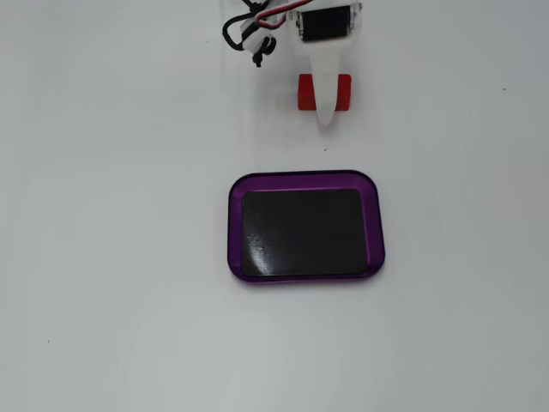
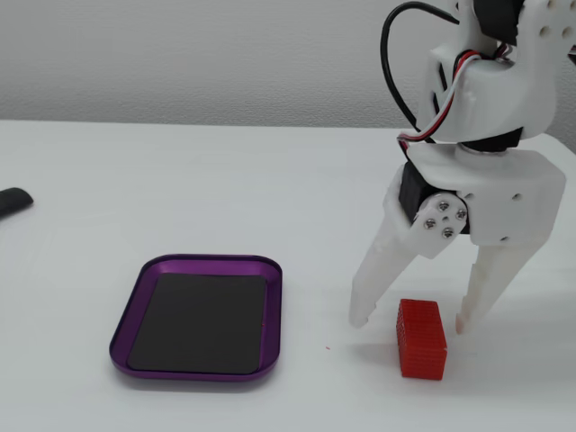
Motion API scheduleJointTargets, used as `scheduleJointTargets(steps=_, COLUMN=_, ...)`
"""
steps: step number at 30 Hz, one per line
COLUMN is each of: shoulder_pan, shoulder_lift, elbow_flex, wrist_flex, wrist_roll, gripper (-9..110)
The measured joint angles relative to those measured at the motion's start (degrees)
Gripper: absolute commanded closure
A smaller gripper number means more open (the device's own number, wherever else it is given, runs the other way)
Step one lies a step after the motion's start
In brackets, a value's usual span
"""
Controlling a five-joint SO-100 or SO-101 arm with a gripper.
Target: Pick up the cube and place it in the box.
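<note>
The red cube (image 2: pixel 421 338) lies on the white table, to the right of the box in a fixed view, and at the top in a fixed view (image 1: pixel 344 93). The box (image 2: pixel 200 317) is a purple-rimmed tray with a black bottom; its rim (image 1: pixel 304 179) lies below the cube in a fixed view. My white gripper (image 2: pixel 412 319) is open, its fingertips down at the table on either side of the cube's far end. One finger (image 1: pixel 326 99) covers the cube's middle from above. The tray is empty.
A dark object (image 2: pixel 13 202) lies at the left table edge in a fixed view. Black and red cables (image 1: pixel 249 33) hang by the arm at the top of a fixed view. A grey wall stands behind the table.
</note>
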State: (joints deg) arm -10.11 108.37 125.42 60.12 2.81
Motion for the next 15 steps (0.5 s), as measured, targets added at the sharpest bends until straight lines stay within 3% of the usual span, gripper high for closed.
scheduleJointTargets(steps=15, shoulder_pan=0.26, shoulder_lift=0.0, elbow_flex=0.0, wrist_flex=0.09, wrist_roll=0.0, gripper=95)
